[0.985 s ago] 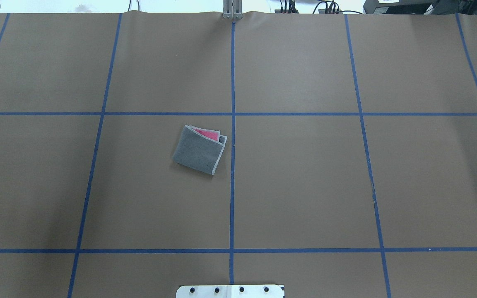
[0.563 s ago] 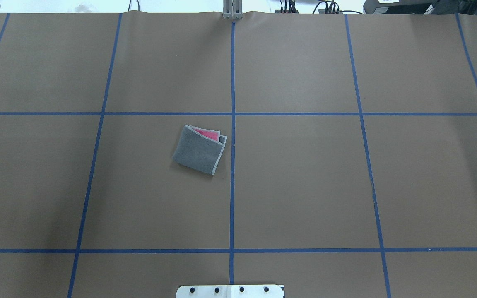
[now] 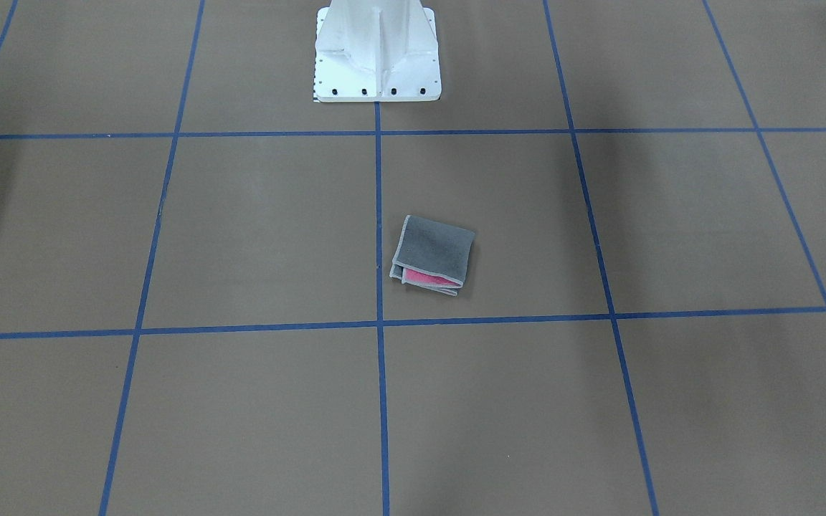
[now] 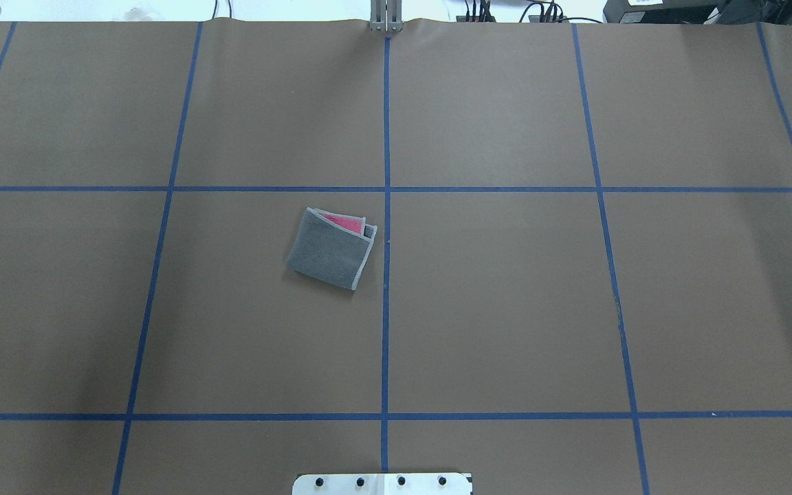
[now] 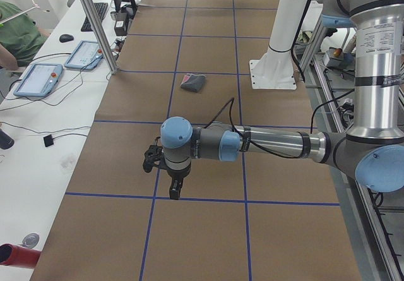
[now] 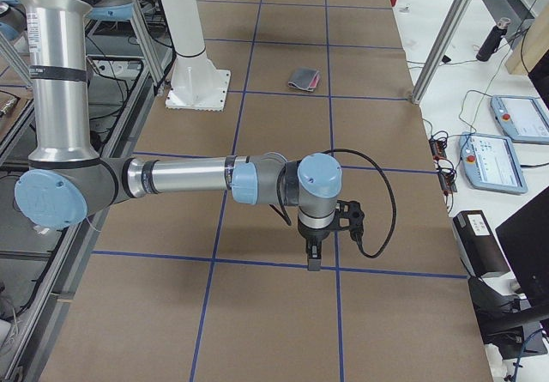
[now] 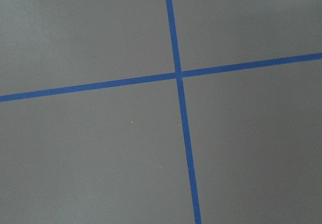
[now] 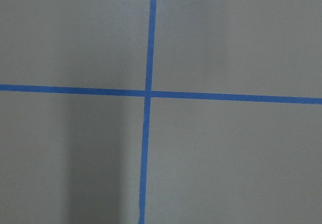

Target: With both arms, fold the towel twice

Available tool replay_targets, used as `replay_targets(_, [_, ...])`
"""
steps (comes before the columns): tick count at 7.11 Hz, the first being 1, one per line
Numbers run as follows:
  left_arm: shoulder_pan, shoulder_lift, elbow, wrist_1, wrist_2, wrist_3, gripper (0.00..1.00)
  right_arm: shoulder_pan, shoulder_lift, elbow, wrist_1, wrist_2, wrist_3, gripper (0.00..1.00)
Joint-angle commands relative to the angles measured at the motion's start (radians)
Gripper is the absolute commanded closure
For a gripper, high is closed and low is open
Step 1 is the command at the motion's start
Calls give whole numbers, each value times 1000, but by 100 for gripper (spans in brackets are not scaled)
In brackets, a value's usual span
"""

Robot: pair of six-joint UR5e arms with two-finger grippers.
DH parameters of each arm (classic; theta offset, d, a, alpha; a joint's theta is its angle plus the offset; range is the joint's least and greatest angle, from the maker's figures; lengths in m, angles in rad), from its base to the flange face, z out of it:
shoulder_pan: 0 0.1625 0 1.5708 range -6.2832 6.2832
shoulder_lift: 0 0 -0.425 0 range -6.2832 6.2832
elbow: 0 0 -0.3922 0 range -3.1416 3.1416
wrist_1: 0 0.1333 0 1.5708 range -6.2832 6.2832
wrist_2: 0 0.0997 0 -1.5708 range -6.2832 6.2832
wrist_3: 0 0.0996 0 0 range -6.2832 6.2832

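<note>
**Brown table, folded towel, both arms out wide**

Brown paper covers the table (image 4: 506,309), ruled into big squares by blue tape (image 4: 386,137). And there's the towel (image 4: 331,251), folded into a small packet, grey face up, with a sliver of pink peeking out along the edge away from the robot. It lies flat on the robot's left half, just beside the centre tape line and out in front of the white pedestal (image 3: 377,50). Nothing touches it.

Off at one end, the left arm (image 5: 265,145) stretches low across the table, the left gripper (image 5: 175,191) pointing straight down over a tape line. At the other end, the right arm (image 6: 189,176) does likewise, the right gripper (image 6: 312,257) aimed down. Both are well apart from the towel. From these side angles I can't tell whether either pair of fingers is spread or pinched together.
</note>
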Motion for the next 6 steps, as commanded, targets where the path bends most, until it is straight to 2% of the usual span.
replay_targets(1, [0,-1,0,0,2,0,0,-4,-3,1,2,17,3,0])
replay_targets(3, [-1,-4,1,0,0,0,0,-4,-3,-2,3,74,3,0])
replay_targets(6, [0,-5,3,0,0,0,0,-4,-3,-3,6,83,3,0])
